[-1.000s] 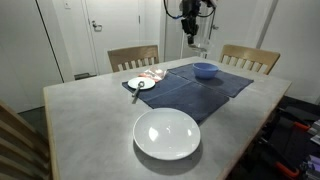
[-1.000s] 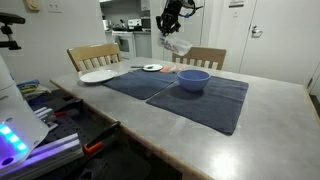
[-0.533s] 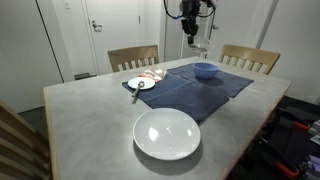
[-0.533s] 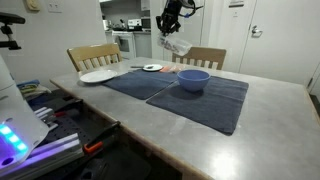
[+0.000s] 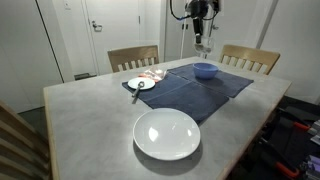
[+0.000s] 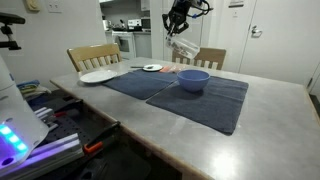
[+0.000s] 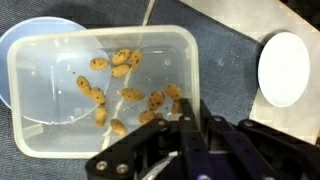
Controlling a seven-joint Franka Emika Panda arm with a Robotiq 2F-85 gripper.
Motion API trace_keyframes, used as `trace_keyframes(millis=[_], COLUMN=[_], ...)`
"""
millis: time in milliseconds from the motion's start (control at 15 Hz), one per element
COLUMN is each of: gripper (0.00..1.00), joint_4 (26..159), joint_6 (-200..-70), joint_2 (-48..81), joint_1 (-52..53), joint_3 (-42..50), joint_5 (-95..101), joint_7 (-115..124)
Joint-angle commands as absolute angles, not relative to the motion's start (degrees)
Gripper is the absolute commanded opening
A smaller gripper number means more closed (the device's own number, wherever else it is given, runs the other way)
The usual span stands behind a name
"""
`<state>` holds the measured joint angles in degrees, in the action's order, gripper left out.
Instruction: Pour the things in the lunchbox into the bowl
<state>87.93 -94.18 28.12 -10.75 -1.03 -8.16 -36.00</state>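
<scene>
In the wrist view the lunchbox [image 7: 60,110], a clear shallow plastic box, hangs in the air with several small brown spotted pieces [image 7: 122,62] lying in it. My gripper [image 7: 196,102] is shut on its right wall. The blue bowl [image 7: 30,38] shows beneath the box's upper left corner. In both exterior views the gripper [image 5: 201,14] [image 6: 178,16] holds the lunchbox [image 5: 203,42] [image 6: 185,48] well above the table, over the bowl [image 5: 205,70] [image 6: 193,80], which stands on a dark blue mat.
A large white dish [image 5: 167,134] [image 6: 98,76] sits near a table edge. A small white plate [image 5: 141,84] [image 6: 152,68] [image 7: 285,68] lies by the dark blue placemats [image 5: 190,92]. Wooden chairs [image 5: 133,56] stand along the far side.
The gripper has carried the lunchbox sideways toward the bowl, so it now hangs above it. Its jaws stay shut on the box. Nothing on the table has moved.
</scene>
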Motion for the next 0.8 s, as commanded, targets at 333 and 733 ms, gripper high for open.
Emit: trace_keyframes(millis=[333, 733], gripper=[0.02, 0.02], joint_4=[89.4, 90.1], joint_6=[-95.5, -95.4], joint_2=[27.0, 26.3], joint_1=[-11.8, -15.3], joint_3=[-0.9, -0.6], joint_5=[-9.2, -14.0], joint_7=[-37.5, -42.4])
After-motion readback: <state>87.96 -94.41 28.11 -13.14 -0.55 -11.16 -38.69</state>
